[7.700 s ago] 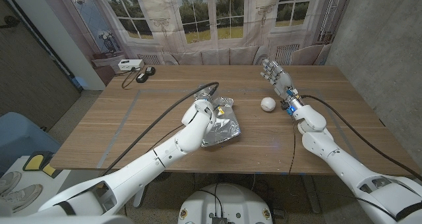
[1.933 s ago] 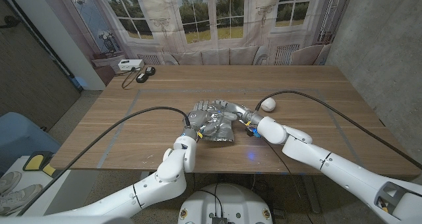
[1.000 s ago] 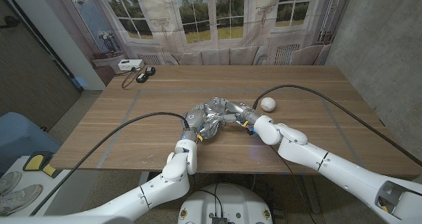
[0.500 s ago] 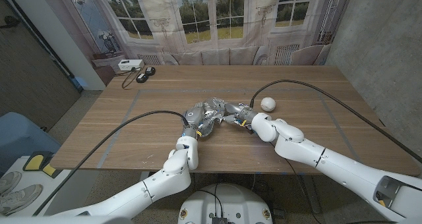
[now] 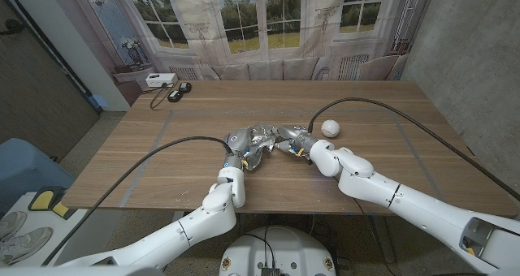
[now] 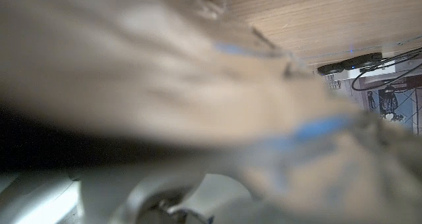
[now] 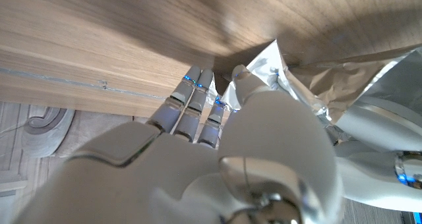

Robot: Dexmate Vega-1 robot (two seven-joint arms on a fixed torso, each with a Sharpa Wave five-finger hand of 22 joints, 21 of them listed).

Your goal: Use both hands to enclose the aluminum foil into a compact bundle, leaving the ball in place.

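Observation:
The crumpled aluminum foil (image 5: 260, 140) lies near the table's middle, squeezed between my two hands. My left hand (image 5: 240, 146) grips it from the left, fingers curled into the folds. From the right, my right hand (image 5: 290, 138) presses against it. In the right wrist view my right hand's fingers (image 7: 196, 100) and thumb close on a foil (image 7: 330, 85) corner, and the left hand (image 7: 372, 128) shows beyond it. Blurred foil (image 6: 165, 85) lies right against the lens in the left wrist view. The white ball (image 5: 330, 128) sits on the table just right of my right hand, untouched.
A white box (image 5: 158, 79) and small black devices (image 5: 180, 88) sit at the table's back left corner. Black cables (image 5: 357, 104) run along both arms above the wooden table (image 5: 162, 146). The near table edge lies well below the hands.
The hands have closed in on each other and the loose foil sheet has shrunk into a tighter bundle, shifted slightly away from the near edge. The ball has not moved.

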